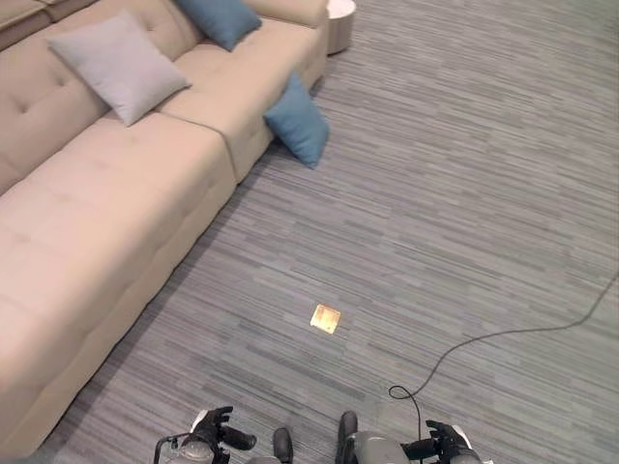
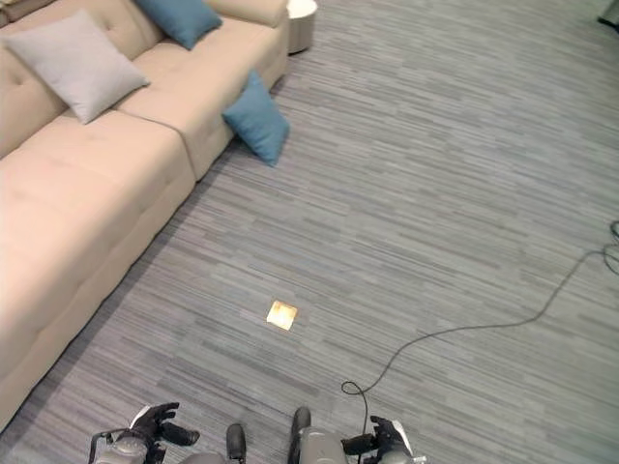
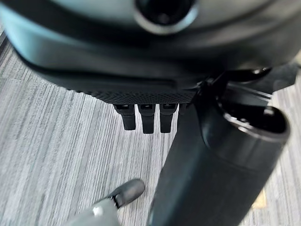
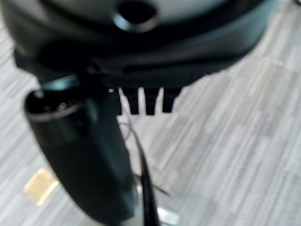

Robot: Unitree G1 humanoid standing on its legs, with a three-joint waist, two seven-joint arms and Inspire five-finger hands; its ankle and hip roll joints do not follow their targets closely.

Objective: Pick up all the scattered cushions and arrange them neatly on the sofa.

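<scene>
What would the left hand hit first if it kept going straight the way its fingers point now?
Most likely the grey carpet. In the wrist view the left hand has its straight fingers aimed down at bare floor, with nothing between them and it. The blue cushion leaning against the sofa lies well ahead, off that line.

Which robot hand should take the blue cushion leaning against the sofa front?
Probably the left robot hand. The blue square fabric cushion on the grey carpet leans on the beige upholstered sofa, which runs along the robot's left. The right robot hand hangs farther from the sofa. Both hang empty.
</scene>
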